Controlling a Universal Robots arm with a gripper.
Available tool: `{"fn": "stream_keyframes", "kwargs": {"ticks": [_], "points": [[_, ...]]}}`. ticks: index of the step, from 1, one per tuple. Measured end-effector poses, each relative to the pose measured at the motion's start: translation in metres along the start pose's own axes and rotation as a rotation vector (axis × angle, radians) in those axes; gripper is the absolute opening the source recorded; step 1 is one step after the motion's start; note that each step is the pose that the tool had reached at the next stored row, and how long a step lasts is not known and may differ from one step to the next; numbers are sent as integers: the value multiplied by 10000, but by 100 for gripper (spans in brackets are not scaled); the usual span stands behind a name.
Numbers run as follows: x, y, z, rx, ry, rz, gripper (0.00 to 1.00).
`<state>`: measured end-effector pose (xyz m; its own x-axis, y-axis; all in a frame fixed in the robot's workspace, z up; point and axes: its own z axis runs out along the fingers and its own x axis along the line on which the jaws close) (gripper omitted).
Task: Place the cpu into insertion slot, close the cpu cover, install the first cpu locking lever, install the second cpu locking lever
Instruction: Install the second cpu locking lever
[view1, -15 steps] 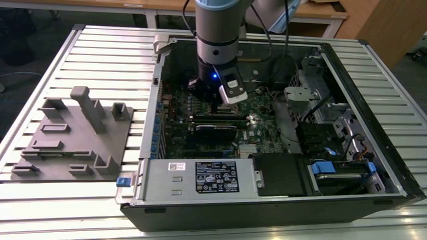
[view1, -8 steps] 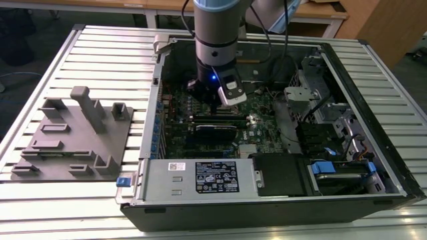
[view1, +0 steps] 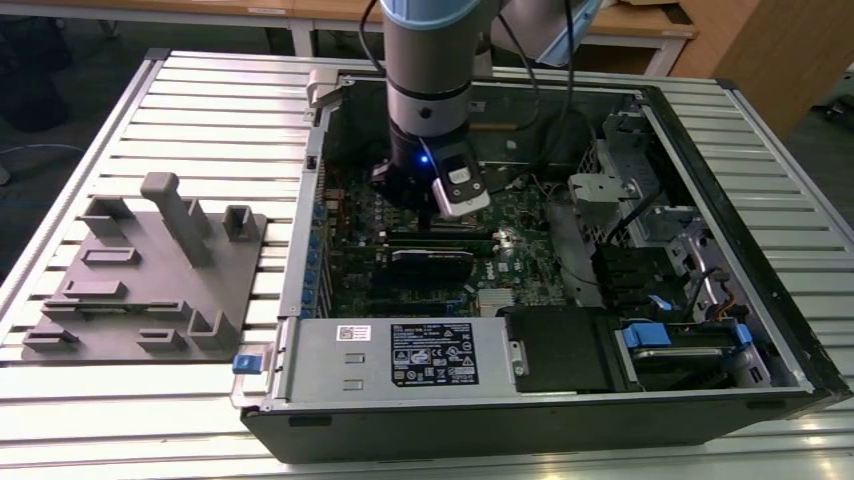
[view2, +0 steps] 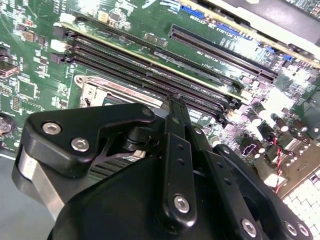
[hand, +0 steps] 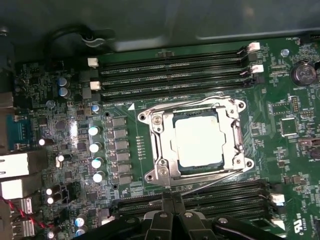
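In the first wrist view the cpu (hand: 197, 140) lies flat in the middle of the green board, its pale metal top showing. The silver cpu cover (hand: 159, 145) is down around it as a frame. The insertion slot lies beneath both, hidden. A thin locking lever (hand: 185, 101) runs along one side of the frame, and a second lever (hand: 210, 181) runs along the opposite side. My gripper (hand: 173, 199) is shut, with its black fingertips pressed together just off that second lever. I cannot tell whether they touch it. In the exterior view the gripper (view1: 424, 215) reaches down inside the open computer case.
Long black memory slots (hand: 175, 65) flank the socket on both sides, and a row of capacitors (hand: 94, 147) stands beside it. The case walls (view1: 310, 250) enclose the board. A drive cage with a blue latch (view1: 647, 335) sits at the exterior view's right. A grey fixture (view1: 147, 270) lies outside the case.
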<state>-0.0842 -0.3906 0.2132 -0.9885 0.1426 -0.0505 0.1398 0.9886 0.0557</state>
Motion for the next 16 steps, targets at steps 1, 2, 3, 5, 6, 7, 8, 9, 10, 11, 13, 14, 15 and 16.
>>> {"fn": "stream_keyframes", "kwargs": {"ticks": [1,2,3,5,6,7,8,9,10,11,13,14,15,16], "points": [[9,-3,6,-5,1,0,10],[16,-5,10,-8,2,0,10],[21,-7,13,-9,2,0,10],[26,-9,16,-10,2,0,10],[26,-9,16,-9,3,-1,10],[26,-9,16,-8,3,-1,10],[27,-9,22,-11,2,0,10],[28,-10,30,-9,3,0,10],[28,-10,38,-10,3,0,10],[28,-11,43,-10,2,-1,10],[29,-11,44,-7,3,0,10],[29,-10,44,-8,3,0,10],[30,-8,46,-10,2,1,10],[31,-5,46,-9,2,1,10]]}}
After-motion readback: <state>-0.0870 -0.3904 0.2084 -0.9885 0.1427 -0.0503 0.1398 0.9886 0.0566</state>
